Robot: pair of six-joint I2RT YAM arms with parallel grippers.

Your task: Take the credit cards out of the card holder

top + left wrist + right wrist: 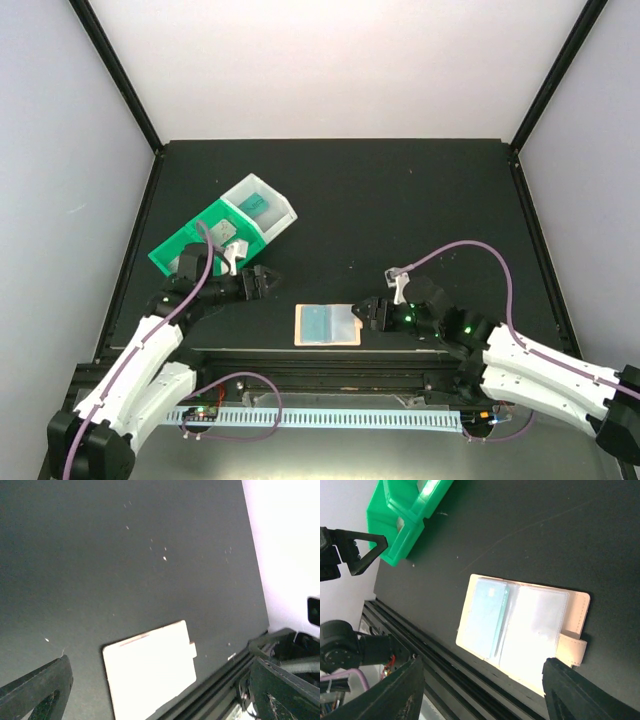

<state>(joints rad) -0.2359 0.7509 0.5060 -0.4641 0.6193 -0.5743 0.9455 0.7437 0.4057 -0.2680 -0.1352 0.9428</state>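
Shows the card holder [328, 325] spread open and flat on the black table [400, 200], close to the near edge and between the two grippers. Peach-tan rim, pale inner sleeves, closing tab [571, 650] sticking out on the side toward the right arm. Keeps a teal card [487, 617] tucked in the panel away from the tab. Plain to see from the right wrist; washed out to blank white from the left wrist.

Places the right gripper [364, 310] above the tab edge of the holder, jaws apart with nothing between them. Not touching the tab. Places the left gripper [268, 283] beyond the holder and to its left, clear of it, jaws spread wide and empty.

Behind the left gripper, a green bin [170, 252] joined to a white bin [280, 215], both set at a slant on the table. Inside the white bin, another teal card [257, 203]. Inside the green bin, what looks like a pale card [224, 232] — too small to make out further.
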